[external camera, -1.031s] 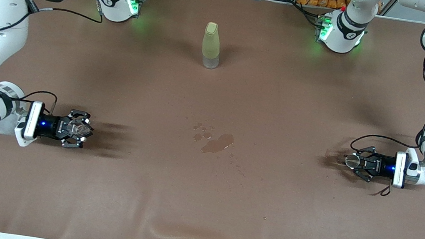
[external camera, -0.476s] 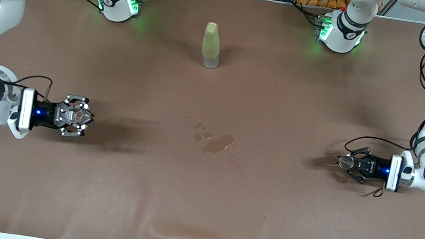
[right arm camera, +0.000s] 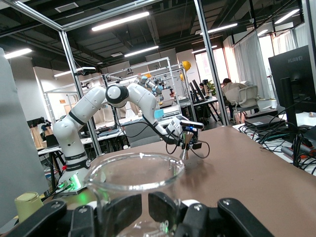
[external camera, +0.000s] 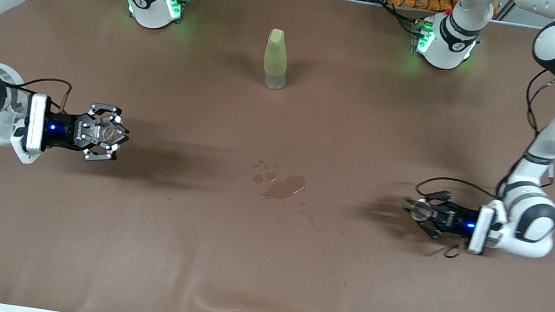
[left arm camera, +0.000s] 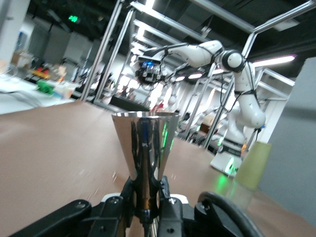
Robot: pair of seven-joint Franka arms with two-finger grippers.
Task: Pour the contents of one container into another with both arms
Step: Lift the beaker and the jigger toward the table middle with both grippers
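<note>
Reaching inward, left gripper (external camera: 420, 211) grips metal cup (left arm camera: 144, 148); right gripper (external camera: 107, 133), glass (right arm camera: 133, 185).

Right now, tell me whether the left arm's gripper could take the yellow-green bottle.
Probably not: the left gripper is already shut on a shiny metal cup. Otherwise the brown table lies bare toward the yellow-green bottle.

Desk (external camera: 398, 306), brown covering. Yellow-green bottle (external camera: 276, 59), upright, near the edge by the bases, mid-length. Spilled puddle (external camera: 284, 186), mid-desk.
</note>
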